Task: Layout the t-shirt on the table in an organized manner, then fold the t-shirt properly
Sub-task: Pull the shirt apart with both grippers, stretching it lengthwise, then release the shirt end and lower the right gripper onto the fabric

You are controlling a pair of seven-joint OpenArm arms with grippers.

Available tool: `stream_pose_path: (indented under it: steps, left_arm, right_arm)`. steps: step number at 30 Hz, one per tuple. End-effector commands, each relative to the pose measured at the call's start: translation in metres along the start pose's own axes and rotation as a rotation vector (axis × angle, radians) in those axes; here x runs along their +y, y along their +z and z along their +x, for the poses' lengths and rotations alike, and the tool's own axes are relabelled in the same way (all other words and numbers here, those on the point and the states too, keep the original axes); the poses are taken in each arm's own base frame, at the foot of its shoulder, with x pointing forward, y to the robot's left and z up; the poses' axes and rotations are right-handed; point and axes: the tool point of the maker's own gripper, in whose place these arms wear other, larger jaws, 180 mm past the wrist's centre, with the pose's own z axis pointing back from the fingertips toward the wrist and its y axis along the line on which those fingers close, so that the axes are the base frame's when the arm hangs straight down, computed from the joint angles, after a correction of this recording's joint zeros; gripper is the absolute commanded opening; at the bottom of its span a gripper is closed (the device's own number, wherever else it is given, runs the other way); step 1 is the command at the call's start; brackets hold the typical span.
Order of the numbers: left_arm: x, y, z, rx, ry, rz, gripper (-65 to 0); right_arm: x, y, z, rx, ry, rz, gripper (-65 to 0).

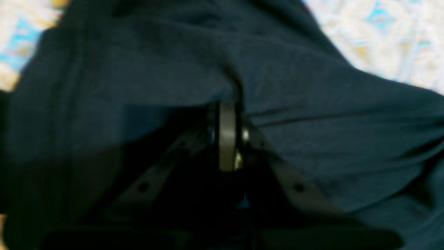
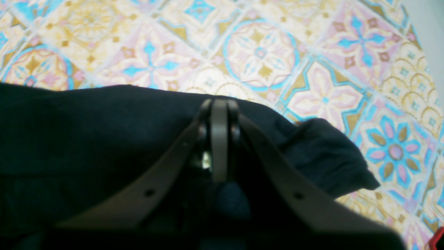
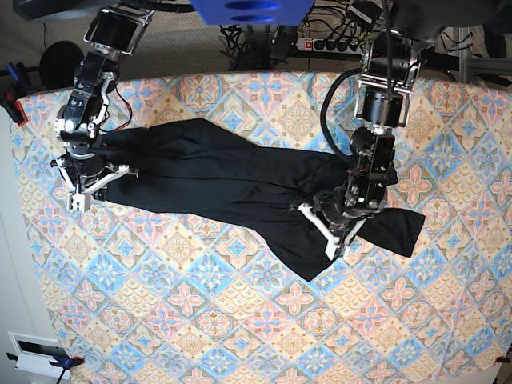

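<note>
**Ana:** Closest to the lens in both wrist views are the claws themselves, but start with the big thing: the worktop (image 3: 240,336), its patterned cloth filling nearly the whole base view.

**Ben:** Next in size, the t-shirt (image 3: 216,180). It stretches from the left edge toward the right of centre in the base frame, rumpled and twisted rather than flat, with a flap drooping toward lower centre and another piece reaching out at the right.

**Ana:** And the claws?

**Ben:** The left claw (image 3: 340,218), right of centre in the base view, is pinched closed on a bunch of the t-shirt; its wrist view shows dark fabric (image 1: 312,132) draped all around the closed tips. The right claw (image 3: 90,178), at the left of the base view, is closed on nothing above the garment's edge there; its wrist view shows the tips (image 2: 219,111) meeting over the black cloth.

**Ana:** So how far along?

**Ben:** Early, by the look of it. Only the left claw has a grip, the garment is not yet spread flat, and no fold has been made. Laying out remains, then all the folding.
</note>
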Motion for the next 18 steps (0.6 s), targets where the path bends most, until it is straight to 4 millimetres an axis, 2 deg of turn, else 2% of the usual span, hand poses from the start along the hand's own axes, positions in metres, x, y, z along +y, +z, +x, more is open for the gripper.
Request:
stream_pose_path:
  steps: [1, 5, 10, 14, 18]
  left_arm:
    - [0.031, 0.005, -0.007, 0.027, -0.033, 0.102, -64.3]
    - [0.102, 0.022, -0.031, 0.006, -0.024, 0.254, -64.3]
    - [0.172, 0.052, -0.044, -0.051, 0.063, 0.385, -64.3]
    - [0.195, 0.066, -0.053, -0.080, 0.112, 0.430, -64.3]
    - [0.194, 0.066, -0.055, -0.087, 0.124, 0.427, -63.8]
  right_arm:
    - [-0.002, 0.003, 0.018, -0.058, 0.010, -0.004, -65.0]
    - [-0.003, 0.004, 0.014, -0.049, 0.011, -0.004, -65.0]
    - [0.000, 0.005, 0.008, -0.037, 0.018, 0.002, -65.0]
    - [0.001, 0.005, 0.008, -0.037, 0.019, 0.003, -64.9]
    - [0.002, 0.006, 0.010, -0.044, 0.016, 0.007, -64.9]
